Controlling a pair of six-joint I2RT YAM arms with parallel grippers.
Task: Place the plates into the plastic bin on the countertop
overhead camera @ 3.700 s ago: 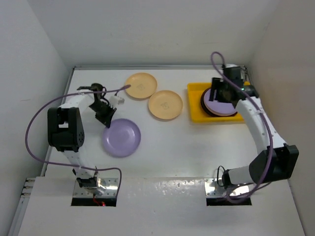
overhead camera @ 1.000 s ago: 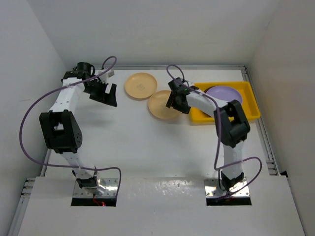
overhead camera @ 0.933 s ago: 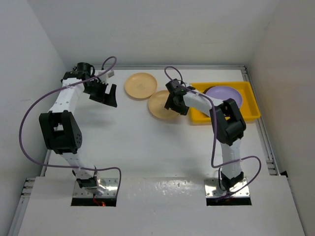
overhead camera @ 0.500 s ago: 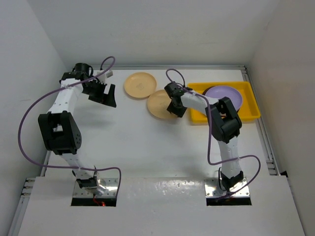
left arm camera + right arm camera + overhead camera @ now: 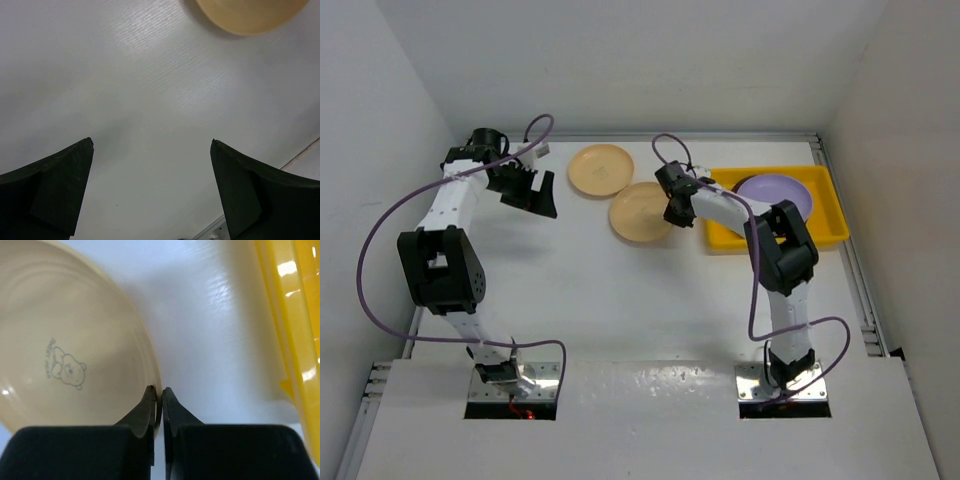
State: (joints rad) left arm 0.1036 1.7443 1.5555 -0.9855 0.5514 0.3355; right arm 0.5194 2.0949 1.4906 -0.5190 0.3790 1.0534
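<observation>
A pale orange plate with a small bear print lies on the white countertop. My right gripper is shut on its right rim, which sits pinched between the fingertips. A second pale orange plate lies behind it and shows at the top of the left wrist view. A lavender plate rests in the yellow plastic bin, whose wall stands just right of my right gripper. My left gripper hangs open over bare countertop.
White walls close in the countertop at the left, back and right. A metal edge strip runs near my left gripper. Purple cables loop from both arms.
My right gripper has closed onto the near orange plate's rim, and the plate has slid slightly left. Since the oldest frame, the lavender plate on the countertop is gone. The left arm has risen.
</observation>
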